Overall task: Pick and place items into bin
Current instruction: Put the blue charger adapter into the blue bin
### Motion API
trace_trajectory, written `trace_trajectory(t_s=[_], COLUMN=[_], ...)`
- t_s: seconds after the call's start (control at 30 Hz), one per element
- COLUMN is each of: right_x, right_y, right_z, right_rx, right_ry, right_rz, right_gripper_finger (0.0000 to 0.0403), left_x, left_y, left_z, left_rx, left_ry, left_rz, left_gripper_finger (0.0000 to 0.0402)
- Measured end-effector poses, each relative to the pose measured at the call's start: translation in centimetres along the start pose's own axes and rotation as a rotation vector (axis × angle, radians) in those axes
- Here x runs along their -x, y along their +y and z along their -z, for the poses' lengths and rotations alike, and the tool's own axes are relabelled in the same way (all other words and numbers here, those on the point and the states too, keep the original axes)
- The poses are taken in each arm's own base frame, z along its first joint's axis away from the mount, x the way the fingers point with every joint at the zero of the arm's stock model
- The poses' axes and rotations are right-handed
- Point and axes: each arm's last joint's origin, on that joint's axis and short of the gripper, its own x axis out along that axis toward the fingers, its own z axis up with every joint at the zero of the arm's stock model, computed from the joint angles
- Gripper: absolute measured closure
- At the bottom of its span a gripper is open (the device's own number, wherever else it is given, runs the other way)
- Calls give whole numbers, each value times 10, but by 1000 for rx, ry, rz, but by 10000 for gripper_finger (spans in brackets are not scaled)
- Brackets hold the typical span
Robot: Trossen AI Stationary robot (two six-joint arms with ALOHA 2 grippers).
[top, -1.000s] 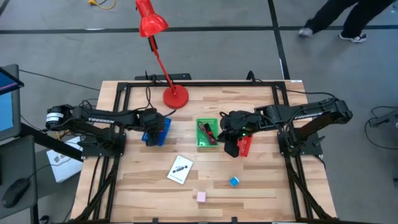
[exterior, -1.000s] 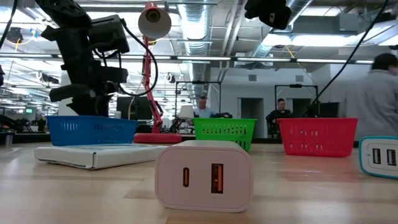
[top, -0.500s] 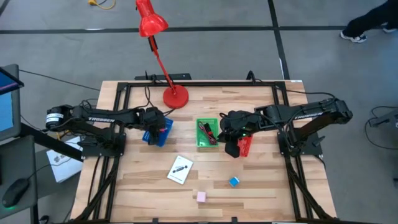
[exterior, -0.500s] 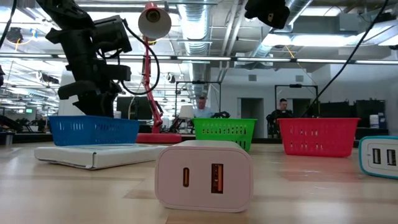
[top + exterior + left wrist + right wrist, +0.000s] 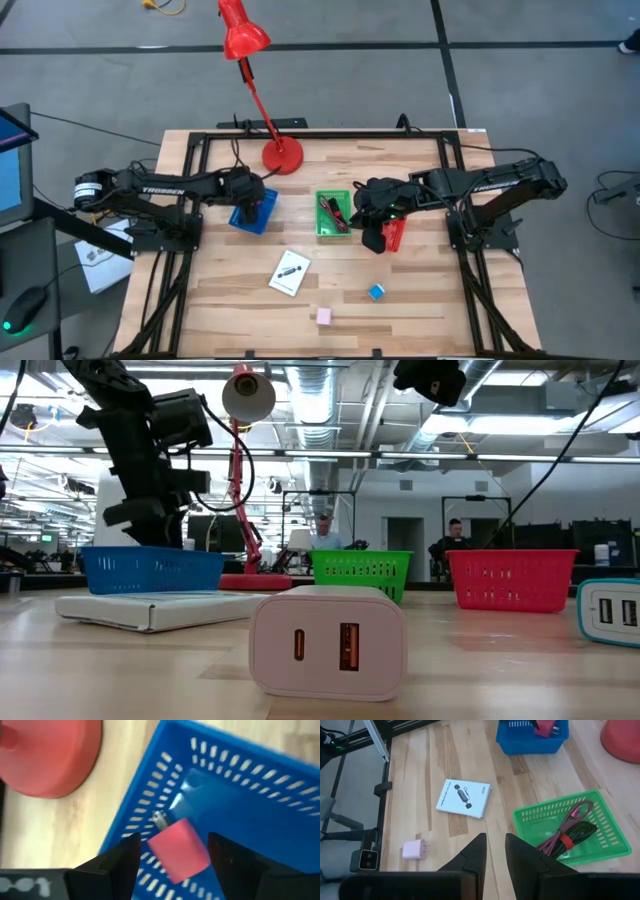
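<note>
Your left gripper (image 5: 172, 852) hangs over the blue slotted plastic basket (image 5: 252, 211), its fingers spread wide with a pink cube-shaped charger (image 5: 179, 849) lying loose between them inside the basket. Your right gripper (image 5: 491, 851) waits between the green basket (image 5: 333, 215) and the red basket (image 5: 392, 233), fingers narrowed with nothing held. On the bench (image 5: 420, 190), a second pink charger (image 5: 324, 316), a small blue cube (image 5: 376, 292) and the white card (image 5: 289, 272) lie loose.

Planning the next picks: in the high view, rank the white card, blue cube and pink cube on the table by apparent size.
1. white card, clearly largest.
2. blue cube and pink cube look about alike; no ranking between them.
</note>
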Motion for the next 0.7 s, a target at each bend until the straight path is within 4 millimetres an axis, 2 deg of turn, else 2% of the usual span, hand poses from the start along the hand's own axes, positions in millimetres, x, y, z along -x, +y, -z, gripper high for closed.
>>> trace_trajectory(t_s=[0.17, 0.33, 0.43, 0.57, 0.7], right_x=[0, -1, -13, -38, -62], right_y=[0, 1, 3, 10, 27], right_z=[0, 1, 4, 6, 21], right_rx=[0, 2, -1, -45, 122], right_ry=[0, 4, 64, 122, 254], right_rz=[0, -6, -59, -130, -282], right_gripper_finger=[337, 337, 337, 337, 337], left_x=[16, 50, 75, 103, 121], left_y=[2, 5, 6, 2, -17], left_z=[-20, -52, -73, -96, -107], left_rx=[55, 107, 134, 60, -132], left_ry=[-52, -143, -252, -419, -571], left_rz=[29, 155, 296, 406, 557], left_gripper_finger=[182, 182, 182, 182, 182])
